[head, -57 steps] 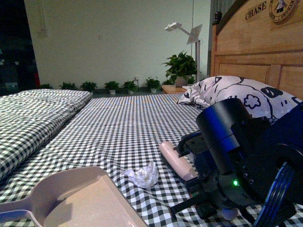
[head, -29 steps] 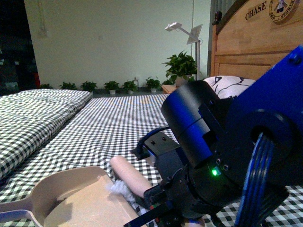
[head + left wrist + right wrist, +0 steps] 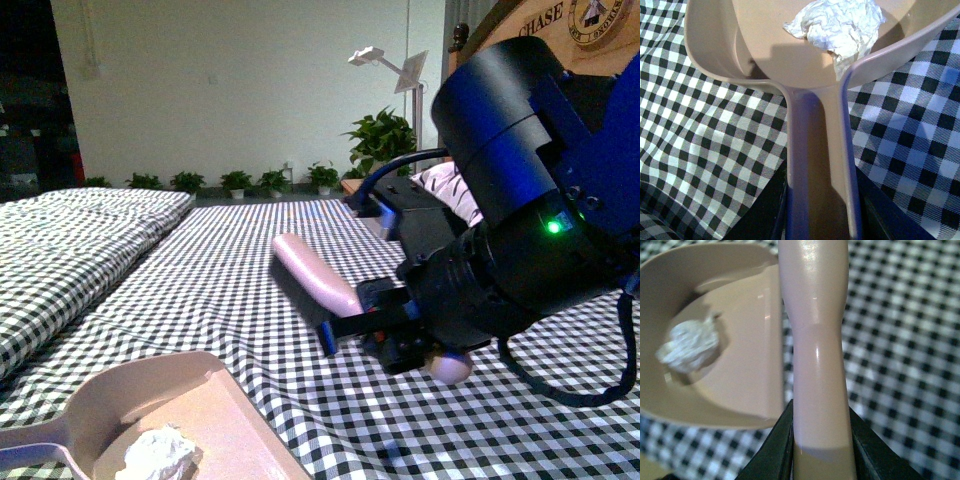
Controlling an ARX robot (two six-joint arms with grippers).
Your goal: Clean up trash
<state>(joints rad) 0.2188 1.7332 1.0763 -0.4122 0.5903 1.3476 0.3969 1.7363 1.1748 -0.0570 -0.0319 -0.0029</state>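
Note:
The trash (image 3: 158, 452), a crumpled white tissue wad, lies inside the beige dustpan (image 3: 225, 400) at the lower left of the front view. It also shows near the pan's back wall as trash (image 3: 837, 27) and trash (image 3: 689, 346). My left gripper (image 3: 821, 210) is shut on the dustpan's handle (image 3: 817, 150). My right gripper (image 3: 821, 440) is shut on the pinkish brush (image 3: 817, 330), and it hangs raised above the checkered sheet to the right of the pan, with the brush (image 3: 318, 278) pointing up and left.
A black-and-white checkered sheet (image 3: 250, 270) covers the bed. A patterned pillow (image 3: 440, 185) and wooden headboard (image 3: 520, 40) stand at the right. A folded checkered quilt (image 3: 70, 250) lies at the left. Potted plants (image 3: 380, 140) line the far wall.
The brush swept the tissue leftward into the dustpan, then my right arm lifted up and away to the right. The dustpan has stayed put.

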